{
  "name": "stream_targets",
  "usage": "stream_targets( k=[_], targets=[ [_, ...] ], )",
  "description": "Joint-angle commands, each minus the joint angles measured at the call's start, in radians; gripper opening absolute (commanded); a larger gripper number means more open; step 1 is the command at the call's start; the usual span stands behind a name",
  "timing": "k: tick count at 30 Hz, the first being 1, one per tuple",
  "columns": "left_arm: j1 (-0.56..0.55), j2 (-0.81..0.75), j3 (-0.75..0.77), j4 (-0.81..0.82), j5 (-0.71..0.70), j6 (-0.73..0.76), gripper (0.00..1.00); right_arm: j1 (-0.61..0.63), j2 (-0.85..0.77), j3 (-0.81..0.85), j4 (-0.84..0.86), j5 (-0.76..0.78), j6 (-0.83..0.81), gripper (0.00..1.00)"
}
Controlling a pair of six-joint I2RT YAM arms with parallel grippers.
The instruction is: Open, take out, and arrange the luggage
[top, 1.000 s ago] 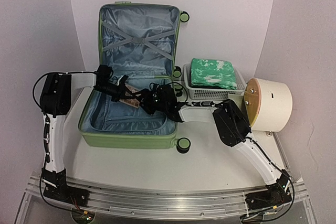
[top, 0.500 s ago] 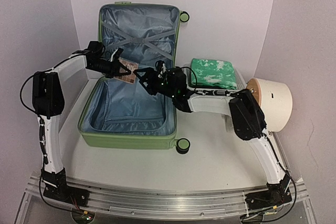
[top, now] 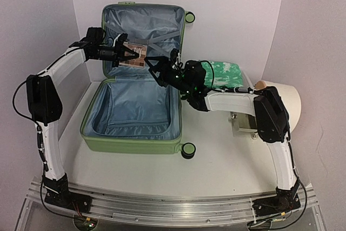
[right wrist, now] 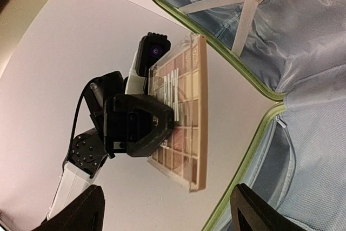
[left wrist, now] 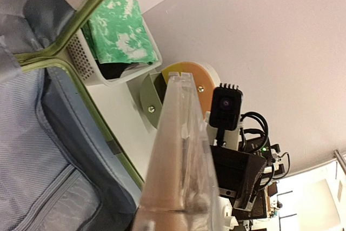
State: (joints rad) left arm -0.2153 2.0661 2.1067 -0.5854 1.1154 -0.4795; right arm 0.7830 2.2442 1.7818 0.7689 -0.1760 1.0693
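1. Top external view, edges and room: the luggage [top: 135, 109] lies open on the surface [top: 216, 160], left of centre. Its lower shell lies flat. Its lid [top: 143, 25] stands upright against the back wall and shows crossed straps.
2. Bare surface lies in front of the near rim and to its right. The left arm stands close to the left rim.
3. Top external view, hands: the left hand [top: 128, 55] hangs in front of the lid, above the rear of the lower shell. It is pinched on a flat palette [top: 136, 58].
4. The right hand [top: 153, 70] sits just right of the palette with its fingers spread. Contact cannot be told here.
5. The right arm crosses a green bundle [top: 230, 74]. A cream cylinder [top: 281, 98] stands near the right wall.
6. Left wrist view: the palette runs edge-on up the middle of the frame. The hand's own fingers cannot be made out.
7. Behind it, the luggage's green rim borders the lining. Beyond that stands a white basket [left wrist: 86, 63] holding the green bundle, then the cylinder's orange face.
8. Right wrist view: the right hand's fingers [right wrist: 81, 209] stand wide apart at the lower corners, with nothing between them.
9. Ahead, the left hand's black jaws clamp the palette by its left side. The palette's face is turned to the camera, and its far edge is near the luggage rim.
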Motion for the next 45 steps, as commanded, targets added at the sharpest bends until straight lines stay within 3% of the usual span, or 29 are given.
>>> stream_targets(
  k=[1, 7, 14, 16, 17, 19, 21, 24, 27, 30, 32, 35, 38, 45],
  targets=[
    [-0.043, -0.084, 0.028, 0.078, 0.084, -0.059, 0.00, -0.002, 0.037, 0.101, 0.054, -0.034, 0.034, 0.78],
    [-0.065, -0.097, 0.004, 0.135, 0.104, -0.097, 0.00, -0.002, 0.077, 0.144, 0.084, -0.092, 0.063, 0.56],
    [-0.073, -0.103, -0.014, 0.142, 0.119, -0.097, 0.00, -0.004, 0.072, 0.110, 0.153, -0.105, 0.083, 0.09],
    [-0.073, -0.105, -0.015, 0.132, 0.121, -0.075, 0.03, -0.006, 0.052, 0.074, 0.163, -0.097, 0.074, 0.00],
    [-0.073, -0.106, -0.015, 0.124, 0.120, -0.061, 0.10, -0.008, 0.039, 0.051, 0.169, -0.092, 0.070, 0.00],
    [-0.068, -0.107, -0.015, 0.103, 0.120, -0.026, 0.36, -0.016, 0.011, 0.007, 0.176, -0.097, 0.061, 0.00],
    [-0.049, -0.110, -0.017, 0.084, 0.121, 0.013, 0.54, -0.027, -0.019, -0.033, 0.183, -0.132, 0.039, 0.00],
    [0.004, -0.107, -0.001, 0.081, 0.147, 0.071, 0.65, -0.057, -0.074, -0.095, 0.184, -0.239, -0.004, 0.00],
    [0.020, -0.089, 0.066, -0.038, 0.182, 0.281, 0.79, -0.099, -0.127, -0.152, 0.180, -0.392, -0.048, 0.00],
    [0.018, -0.070, 0.170, -0.310, 0.125, 0.709, 0.86, -0.130, -0.191, -0.208, 0.083, -0.549, -0.176, 0.00],
    [0.007, -0.060, 0.223, -0.485, 0.043, 0.980, 0.89, -0.135, -0.239, -0.186, -0.186, -0.602, -0.386, 0.00],
    [-0.073, -0.049, 0.292, -0.729, -0.118, 1.286, 0.91, -0.119, -0.295, -0.136, -0.578, -0.561, -0.727, 0.00],
    [-0.130, -0.038, 0.307, -0.839, -0.172, 1.372, 0.94, -0.119, -0.361, -0.176, -0.664, -0.506, -0.880, 0.00],
    [-0.191, -0.023, 0.300, -0.842, -0.169, 1.321, 0.95, -0.117, -0.382, -0.123, -0.770, -0.529, -0.994, 0.00]
  ],
)
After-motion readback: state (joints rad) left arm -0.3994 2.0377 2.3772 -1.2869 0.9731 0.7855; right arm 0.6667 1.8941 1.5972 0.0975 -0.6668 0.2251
